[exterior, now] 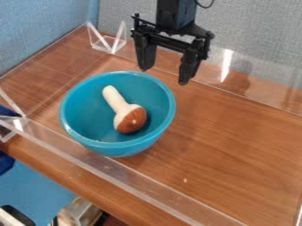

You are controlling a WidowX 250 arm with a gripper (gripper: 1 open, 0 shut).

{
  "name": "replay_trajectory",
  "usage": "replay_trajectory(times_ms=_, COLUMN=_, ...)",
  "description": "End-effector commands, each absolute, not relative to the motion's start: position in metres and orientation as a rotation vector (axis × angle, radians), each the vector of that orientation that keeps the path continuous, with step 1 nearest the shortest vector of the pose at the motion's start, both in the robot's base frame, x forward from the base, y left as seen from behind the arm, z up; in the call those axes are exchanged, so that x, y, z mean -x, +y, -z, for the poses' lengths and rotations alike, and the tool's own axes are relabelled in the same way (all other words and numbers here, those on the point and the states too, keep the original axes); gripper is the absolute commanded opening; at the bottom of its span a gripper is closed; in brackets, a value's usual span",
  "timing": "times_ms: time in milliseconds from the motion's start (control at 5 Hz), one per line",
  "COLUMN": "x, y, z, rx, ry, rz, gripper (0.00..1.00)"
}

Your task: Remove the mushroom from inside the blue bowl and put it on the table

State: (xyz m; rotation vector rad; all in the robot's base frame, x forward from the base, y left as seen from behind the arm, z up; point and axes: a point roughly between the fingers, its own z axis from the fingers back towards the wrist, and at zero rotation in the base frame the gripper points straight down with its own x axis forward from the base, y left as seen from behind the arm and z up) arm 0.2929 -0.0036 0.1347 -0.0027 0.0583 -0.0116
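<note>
The mushroom lay on its side inside the blue bowl, its cream stem pointing toward the far left of the bowl and its reddish-brown cap resting low against the bowl's near right inner wall. The bowl stood upright on the counter, toward the left end and closer to the near edge than to the far one. The counter was a brown wood-grain surface with a soft sheen, bounded by low clear walls along its near and far edges; a clear triangular brace stood at the far left corner. Behind the far edge rose a grey textured wall. Below the near edge, some pale objects on the floor were cut off by the frame and too blurred to identify, as was a dark blue shape at the left edge. The claw hung above the counter, beyond the bowl's far right rim, pointing straight down with its two dark fingers spread wide apart. It held nothing and touched neither bowl nor mushroom.
</note>
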Motion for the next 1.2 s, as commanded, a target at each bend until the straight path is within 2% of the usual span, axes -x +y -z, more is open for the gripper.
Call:
replay_trajectory(times_ms=0, x=-0.291, y=-0.003, z=-0.129, rx=0.004, ry=0.074, rz=0.008, gripper=1.0)
replay_trajectory(times_ms=400, x=-0.269, y=0.035, z=-0.105, rx=0.0, ry=0.097, rz=-0.053, gripper=1.0)
replay_trajectory(times_ms=1000, x=-0.271, y=0.049, z=-0.075, rx=0.015, ry=0.106, rz=-0.05, gripper=1.0)
